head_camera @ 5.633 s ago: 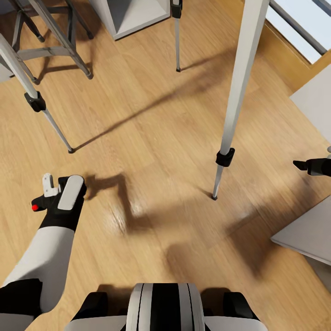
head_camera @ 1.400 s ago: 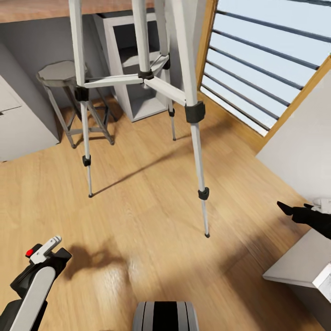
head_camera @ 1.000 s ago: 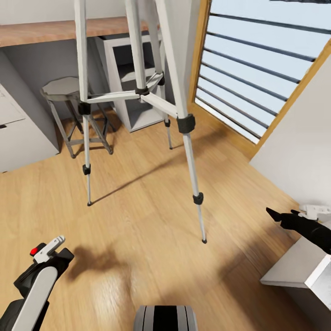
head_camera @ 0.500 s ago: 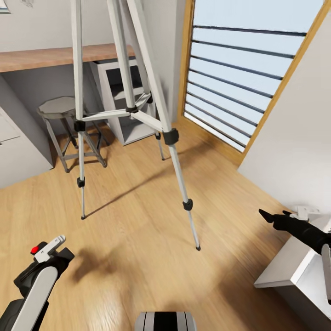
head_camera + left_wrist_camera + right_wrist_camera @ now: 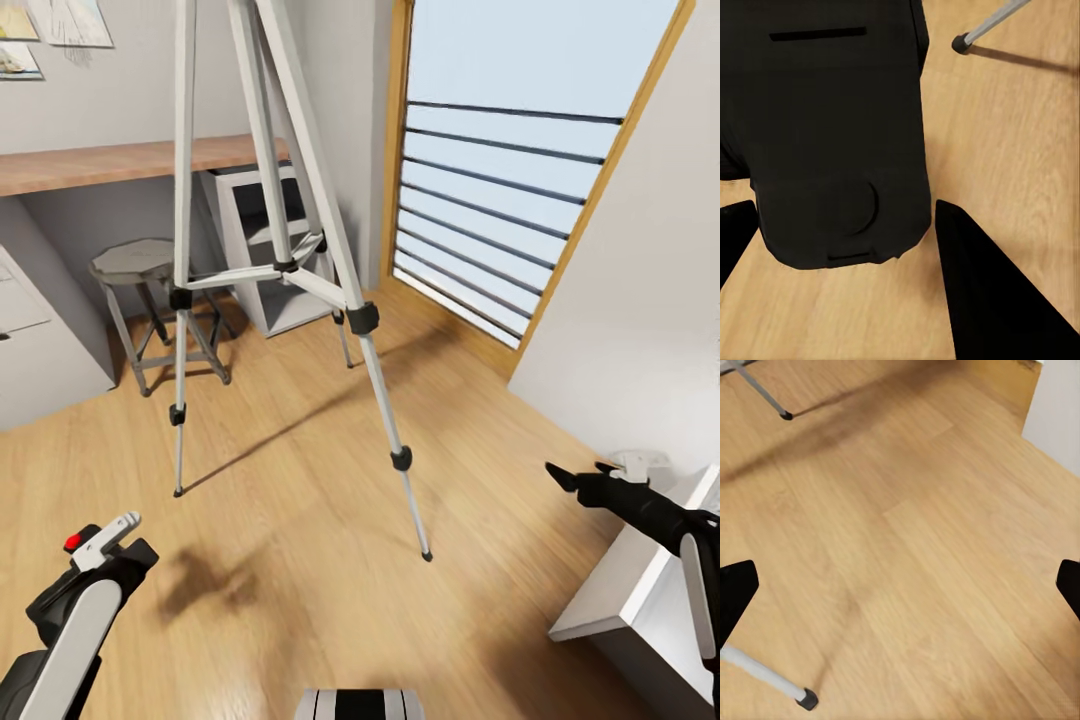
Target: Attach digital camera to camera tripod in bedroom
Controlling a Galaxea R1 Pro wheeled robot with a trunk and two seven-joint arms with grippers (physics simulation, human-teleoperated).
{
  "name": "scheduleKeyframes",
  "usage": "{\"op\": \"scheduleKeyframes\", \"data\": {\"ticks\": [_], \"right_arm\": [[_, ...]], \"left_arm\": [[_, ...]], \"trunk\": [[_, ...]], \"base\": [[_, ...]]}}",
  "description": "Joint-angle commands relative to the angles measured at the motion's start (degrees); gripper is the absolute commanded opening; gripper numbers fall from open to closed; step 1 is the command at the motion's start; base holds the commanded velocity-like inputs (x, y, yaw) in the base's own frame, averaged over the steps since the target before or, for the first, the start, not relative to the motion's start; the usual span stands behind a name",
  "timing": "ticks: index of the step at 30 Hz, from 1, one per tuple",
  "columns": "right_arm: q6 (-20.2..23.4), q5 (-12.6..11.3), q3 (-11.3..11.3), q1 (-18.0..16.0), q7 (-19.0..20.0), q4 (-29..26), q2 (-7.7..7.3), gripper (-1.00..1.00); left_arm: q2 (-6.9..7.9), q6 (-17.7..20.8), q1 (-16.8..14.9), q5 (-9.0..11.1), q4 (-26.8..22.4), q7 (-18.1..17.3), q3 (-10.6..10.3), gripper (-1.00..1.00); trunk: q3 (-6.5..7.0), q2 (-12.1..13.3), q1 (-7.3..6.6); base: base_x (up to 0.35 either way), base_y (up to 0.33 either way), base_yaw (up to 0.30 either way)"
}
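Note:
The camera tripod (image 5: pixel 290 270) stands on the wooden floor ahead of me, silver legs spread and braces joined at a black hub; its head is cut off above the head view. My left gripper (image 5: pixel 100 548) hangs low at the left, short of the tripod, shut on the digital camera (image 5: pixel 73 544), whose red button shows. In the left wrist view the black camera body (image 5: pixel 832 135) sits between the fingers (image 5: pixel 990 292), with a tripod foot (image 5: pixel 960 43) beyond. My right gripper (image 5: pixel 572 479) is open at the right, with bare floor between its fingertips (image 5: pixel 735 589).
A small grey stool (image 5: pixel 135 262) stands left of the tripod under a wooden desk (image 5: pixel 120 165). A white open cabinet (image 5: pixel 262 235) sits behind the tripod. A tall wood-framed window (image 5: pixel 500 200) and a light wall lie to the right. A white furniture corner (image 5: pixel 640 590) is below my right arm.
The head view has tilted up and drawn back, so the tripod shows taller and farther. My right gripper reaches further into the picture. The left gripper still holds the camera.

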Motion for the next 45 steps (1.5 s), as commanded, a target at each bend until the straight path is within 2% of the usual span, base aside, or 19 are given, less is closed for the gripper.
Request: {"op": "scheduleKeyframes", "data": {"ticks": [1, 7, 10, 15, 19, 20, 23, 25, 29, 35, 45], "right_arm": [[0.25, 0.36, 0.1, -0.01, 0.47, -0.05, 0.0, 1.0], [0.25, 0.37, 0.93, 0.09, 0.47, -0.05, 0.0, 1.0], [0.46, 0.36, 2.31, 0.14, 0.47, -0.05, -0.01, 1.0], [0.61, 0.37, 4.34, 0.97, 0.53, -0.05, -0.07, 1.0], [0.66, 0.37, 5.36, 1.51, 0.54, -0.05, -0.08, 1.0], [0.67, 0.37, 5.62, 1.65, 0.54, -0.05, -0.09, 1.0], [0.72, 0.33, 5.82, 1.77, 0.55, -0.05, -0.09, 1.0], [0.75, 0.3, 5.93, 1.84, 0.55, -0.05, -0.09, 1.0], [0.76, 0.29, 5.97, 1.86, 0.56, -0.05, -0.09, 1.0], [0.68, 0.29, 6.0, 1.88, 0.56, -0.05, -0.09, 1.0], [0.51, 0.3, 6.0, 1.89, 0.56, -0.05, -0.09, 1.0]], "left_arm": [[0.11, 0.65, -0.01, 0.11, -0.08, 0.2, 0.03, -1.0], [0.68, 1.5, 0.34, 0.13, -0.08, -0.75, 0.11, -1.0], [1.23, 3.48, 0.66, 0.17, -0.08, -2.61, -0.13, -1.0], [2.13, 7.98, 1.2, 0.1, -0.08, -6.73, -1.33, -1.0], [3.55, 9.63, 2.35, 0.11, -0.06, -10.27, -1.84, -1.0], [4.15, 10.04, 3.17, 0.09, -0.04, -12.43, -1.94, -1.0], [4.73, 10.35, 4.55, 0.04, 0.11, -15.94, -1.98, -1.0], [5.38, 10.55, 5.76, 0.01, 0.35, -19.73, -2.01, -1.0], [5.86, 10.6, 6.28, -0.03, 0.66, -21.98, -2.0, -1.0], [6.99, 10.54, 6.84, -0.18, 2.27, -27.24, -1.83, -1.0], [7.38, 10.51, 6.94, -0.22, 2.9, -29.36, -1.63, -1.0]], "trunk": [[0.18, 0.0, -0.03], [1.52, 0.08, -0.19], [2.18, 0.12, -0.27], [3.29, 0.18, -0.4], [4.17, 0.24, -0.5], [4.4, 0.25, -0.52], [5.06, 0.29, -0.6], [5.5, 0.32, -0.65], [6.39, 0.37, -0.76], [7.72, 0.45, -0.91], [9.93, 0.58, -1.17]], "base": [[0.0, 0.0, -0.001], [0.0, 0.0, 0.0], [0.0, 0.0, 0.0], [0.0, 0.0, 0.0], [0.0, 0.0, 0.0], [0.0, 0.0, 0.0], [0.0, 0.0, 0.0], [0.0, 0.0, 0.0], [0.0, 0.0, 0.0], [0.0, 0.0, 0.0], [0.0, 0.0, 0.0]]}}
